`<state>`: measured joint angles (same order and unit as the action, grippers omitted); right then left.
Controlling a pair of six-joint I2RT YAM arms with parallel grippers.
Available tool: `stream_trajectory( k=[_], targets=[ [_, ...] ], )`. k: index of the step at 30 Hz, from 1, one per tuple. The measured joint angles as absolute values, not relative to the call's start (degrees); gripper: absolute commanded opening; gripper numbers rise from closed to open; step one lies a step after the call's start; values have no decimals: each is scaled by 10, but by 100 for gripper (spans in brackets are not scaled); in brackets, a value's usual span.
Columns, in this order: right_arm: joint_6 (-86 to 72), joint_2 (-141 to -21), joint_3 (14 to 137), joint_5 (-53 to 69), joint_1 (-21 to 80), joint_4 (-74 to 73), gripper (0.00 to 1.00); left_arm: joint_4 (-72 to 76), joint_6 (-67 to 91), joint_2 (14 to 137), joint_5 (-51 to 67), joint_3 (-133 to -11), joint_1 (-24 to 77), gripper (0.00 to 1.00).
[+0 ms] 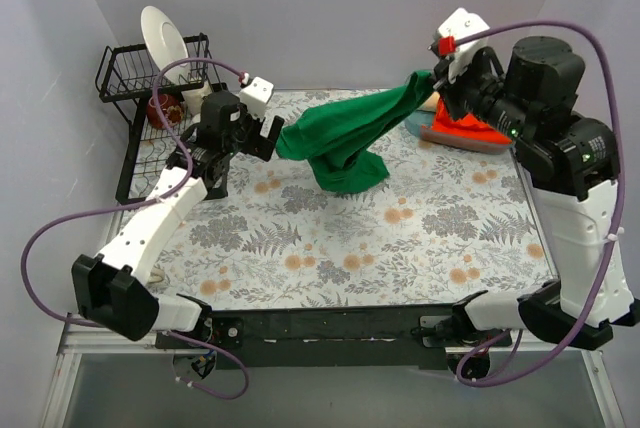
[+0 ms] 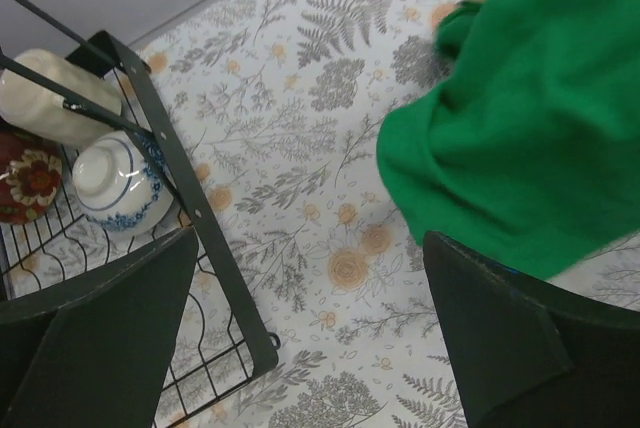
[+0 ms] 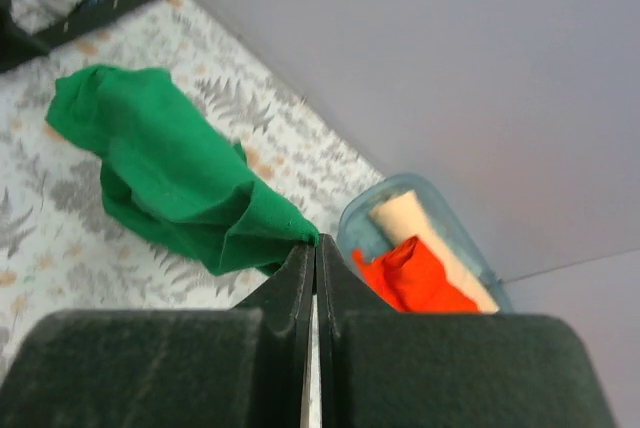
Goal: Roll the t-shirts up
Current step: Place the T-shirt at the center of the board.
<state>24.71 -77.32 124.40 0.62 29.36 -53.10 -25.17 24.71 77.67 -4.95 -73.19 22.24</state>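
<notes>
With your right jaws clamped on one corner of the green tee (image 1: pixel 345 138), which hangs stretched over the bench (image 1: pixel 400 248) with its middle sagging onto it, close your wide-open left jaws on the end beside them before spreading it flat.

- A tablecloth (image 1: pixel 400 238) printed with grey ferns and orange flowers covers the table.
- A black wire dish rack (image 1: pixel 125 163) stands at the far left corner.
- A white plate (image 1: pixel 165 38) stands on edge at the rack's back.
- In the rack, a white bowl with blue pattern (image 2: pixel 115 183) sits beside a red floral dish (image 2: pixel 25 178) and a cream cup (image 2: pixel 55 98).
- A clear bluish tub (image 3: pixel 352 228) sits at the far right, near the grey wall (image 1: pixel 330 8).
</notes>
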Motion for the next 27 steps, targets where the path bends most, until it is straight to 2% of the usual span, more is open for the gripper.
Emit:
stream_trajectory(
  k=[3, 6, 12, 16, 20, 24, 27],
  targets=[
    [251, -741, 1148, 17, 294, -531, 1, -244, 251, 744, -30, -728, 222, 94],
    [253, -749, 1108, 35, 299, -543, 1, -244, 255, 725, 2, -729, 222, 94],
    [249, -805, 1112, 81, 346, -545, 1, -257, 270, 711, 127, -747, 220, 92],
    [237, -864, 1119, 124, 408, -524, 1, -253, 280, 710, 93, -761, 223, 98],
    [211, -974, 1174, 176, 475, -523, 44, -241, 283, 710, -25, -778, 203, 98],
    [183, -1077, 1246, 200, 500, -489, 55, -226, 283, 693, -89, -776, 156, 98],
    [169, -1086, 1239, 207, 474, -482, 60, -235, 279, 662, -49, -760, 148, 98]
  ],
)
